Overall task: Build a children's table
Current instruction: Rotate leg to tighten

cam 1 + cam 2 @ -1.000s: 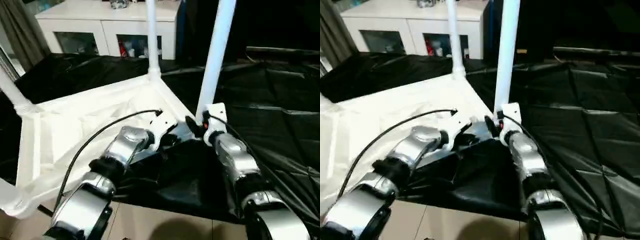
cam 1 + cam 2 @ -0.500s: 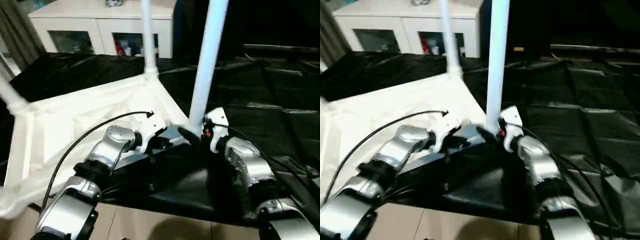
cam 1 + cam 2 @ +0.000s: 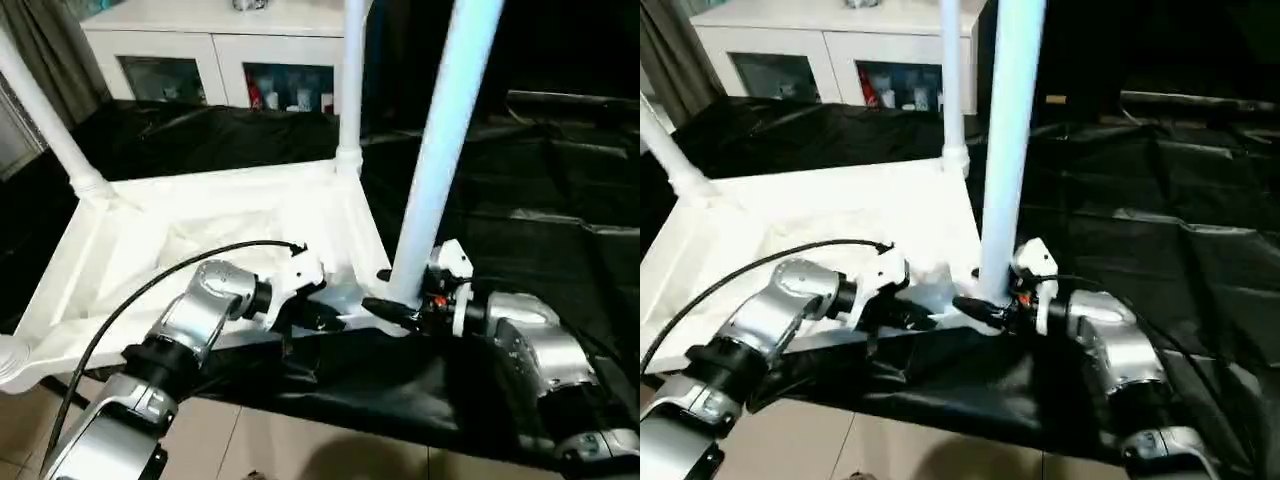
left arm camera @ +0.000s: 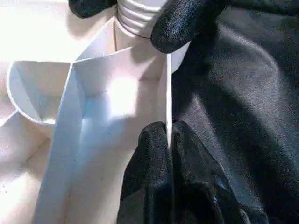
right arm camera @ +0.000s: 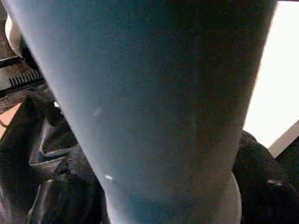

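The white table top (image 3: pixel 200 230) lies upside down on black cloth, ribs facing up. White tube legs stand in its far-left (image 3: pixel 50 120) and far-right (image 3: pixel 350 90) corner sockets. A third leg (image 3: pixel 440 150) rises from the near-right corner, leaning slightly right. My right gripper (image 3: pixel 395 310) is shut on this leg just above the socket; its black fingers (image 4: pixel 187 23) wrap the ribbed leg end (image 4: pixel 140 16). My left gripper (image 4: pixel 169 133) is shut on the top's thin rim wall (image 4: pixel 167 88) beside that corner. In the right wrist view the leg (image 5: pixel 154 102) stands close up between black fingers (image 5: pixel 261 177).
A white cabinet with glass doors (image 3: pixel 250 60) stands behind the work. Creased black cloth (image 3: pixel 520 200) spreads to the right of the table. Tan floor tiles (image 3: pixel 280 450) show at the near edge. A black cable (image 3: pixel 150 290) loops over my left forearm.
The whole picture has shifted with the camera. My right forearm now reaches the leg more from the side. Both grippers keep their holds.
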